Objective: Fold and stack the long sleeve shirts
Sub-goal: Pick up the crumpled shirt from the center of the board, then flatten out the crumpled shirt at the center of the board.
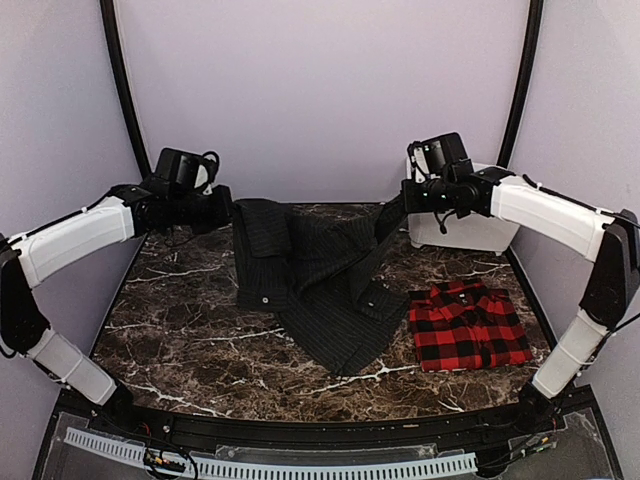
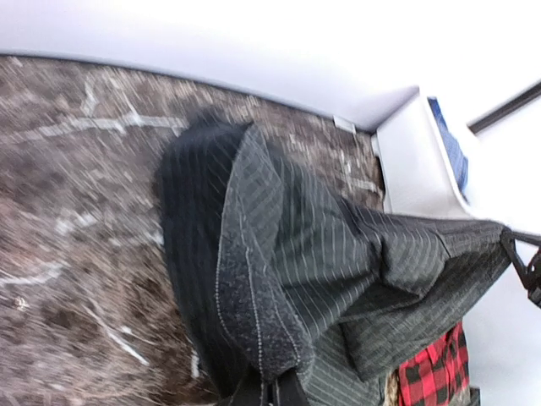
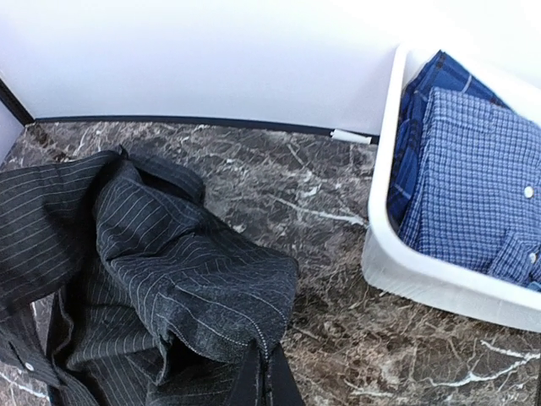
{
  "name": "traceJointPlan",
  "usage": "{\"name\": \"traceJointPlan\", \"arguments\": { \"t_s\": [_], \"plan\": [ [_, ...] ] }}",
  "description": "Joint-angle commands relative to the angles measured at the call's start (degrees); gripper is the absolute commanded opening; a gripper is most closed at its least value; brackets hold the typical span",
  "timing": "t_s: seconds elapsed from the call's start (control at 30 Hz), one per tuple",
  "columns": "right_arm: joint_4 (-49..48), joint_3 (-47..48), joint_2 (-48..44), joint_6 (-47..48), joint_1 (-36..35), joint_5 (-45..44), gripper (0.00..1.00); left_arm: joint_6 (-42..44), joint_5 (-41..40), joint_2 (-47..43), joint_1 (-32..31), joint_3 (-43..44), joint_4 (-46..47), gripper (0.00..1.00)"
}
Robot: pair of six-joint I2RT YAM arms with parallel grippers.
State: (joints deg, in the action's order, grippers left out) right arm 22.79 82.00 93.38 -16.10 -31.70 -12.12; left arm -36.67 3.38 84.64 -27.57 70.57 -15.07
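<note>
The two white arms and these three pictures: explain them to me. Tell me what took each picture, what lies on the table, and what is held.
Two robot arms stand at the near edge of a marble table. The wide picture looks down from above and behind them; the other two come from a camera on each wrist. The left gripper and right gripper are both shut on the black pinstriped shirt, holding its upper edge up. A folded red plaid shirt lies at the right. A white bin farther back holds blue checked shirts.
</note>
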Motion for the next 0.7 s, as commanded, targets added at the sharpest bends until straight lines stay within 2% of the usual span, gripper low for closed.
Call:
{"name": "traceJointPlan", "arguments": {
  "t_s": [0.0,0.17,0.43,0.57,0.67],
  "plan": [
    [-1.7,4.7,-2.7,2.4,1.8,-4.3,0.00,4.6,-6.4,-6.0,3.9,3.6,-7.7,0.00],
    [-1.7,9.1,-3.7,5.3,2.4,-7.0,0.00,8.5,-8.8,-9.4,9.8,8.8,-11.6,0.00],
    [-5.0,15.1,-7.5,12.1,2.6,-9.6,0.00,15.7,-15.7,-9.1,11.9,29.0,-18.6,0.00],
    [-9.4,16.4,-12.2,15.6,2.6,-6.8,0.00,18.9,-17.5,-9.3,11.9,39.5,-19.6,0.00],
    [-14.1,15.5,-16.9,18.4,2.6,-3.0,0.00,21.0,-17.1,-10.9,11.9,43.6,-18.0,0.00]
  ]
}}
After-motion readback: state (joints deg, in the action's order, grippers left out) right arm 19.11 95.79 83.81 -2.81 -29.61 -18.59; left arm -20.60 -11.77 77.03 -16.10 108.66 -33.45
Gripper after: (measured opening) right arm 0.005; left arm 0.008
